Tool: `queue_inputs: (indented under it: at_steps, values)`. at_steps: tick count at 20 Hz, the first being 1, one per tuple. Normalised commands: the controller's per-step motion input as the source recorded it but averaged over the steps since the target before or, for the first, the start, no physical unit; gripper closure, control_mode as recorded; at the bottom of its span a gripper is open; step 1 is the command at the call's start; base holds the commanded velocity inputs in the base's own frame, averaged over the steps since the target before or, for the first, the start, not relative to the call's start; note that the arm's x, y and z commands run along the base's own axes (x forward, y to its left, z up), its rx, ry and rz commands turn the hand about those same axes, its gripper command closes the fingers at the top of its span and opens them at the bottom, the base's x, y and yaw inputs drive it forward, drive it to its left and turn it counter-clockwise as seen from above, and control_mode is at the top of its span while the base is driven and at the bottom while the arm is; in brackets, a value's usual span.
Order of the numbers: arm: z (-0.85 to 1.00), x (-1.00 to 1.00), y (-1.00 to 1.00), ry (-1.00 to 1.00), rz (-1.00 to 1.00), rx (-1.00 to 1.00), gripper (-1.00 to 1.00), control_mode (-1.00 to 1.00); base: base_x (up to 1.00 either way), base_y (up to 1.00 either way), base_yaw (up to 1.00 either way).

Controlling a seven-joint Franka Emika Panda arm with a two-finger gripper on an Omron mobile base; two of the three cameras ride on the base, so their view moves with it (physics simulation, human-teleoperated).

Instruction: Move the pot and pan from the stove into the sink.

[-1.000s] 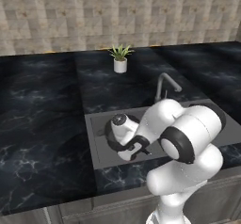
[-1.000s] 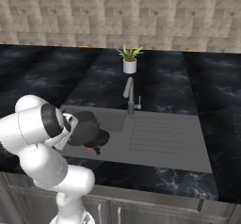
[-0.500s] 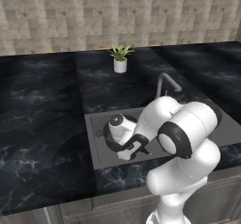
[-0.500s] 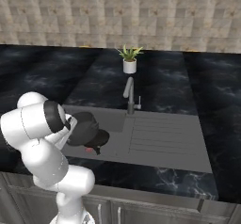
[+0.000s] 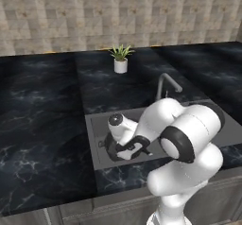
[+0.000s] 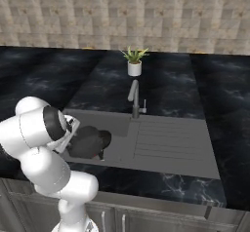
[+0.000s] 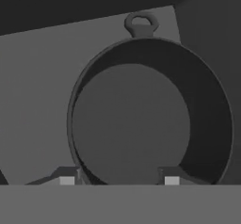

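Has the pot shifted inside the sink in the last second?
Yes. In the right base view the pot sits slightly lower in the sink, left of the faucet, than before.

In the left base view the pot (image 5: 124, 149) fills the sink's (image 5: 94, 139) lower-left corner, just beside its walls. In the right base view the basin floor and ribbed drainboard at centre right lie open; the faucet (image 6: 134, 97) and plant (image 6: 134, 62) block the upper middle.
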Motion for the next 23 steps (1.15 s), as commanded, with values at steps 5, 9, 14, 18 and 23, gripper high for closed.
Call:
queue_inputs:
  at_steps: [5,9,14,18,23]
  values:
    - [0.73,-0.18,0.10,0.00,-0.06,0.01,-1.00,-1.00,0.00,0.00,0.00]
    - [0.59,-0.55,0.05,0.00,0.00,0.00,-1.00,-1.00,0.00,0.00,0.00]
    - [0.67,-0.60,0.01,-0.06,0.00,0.01,-1.00,-1.00,0.00,0.00,0.00]
    - [0.63,-0.58,-0.05,-0.25,0.00,0.06,-1.00,-1.00,0.00,0.00,0.00]
    - [0.38,-0.57,-0.20,-0.40,0.00,0.20,-1.00,-1.00,0.00,0.00,0.00]
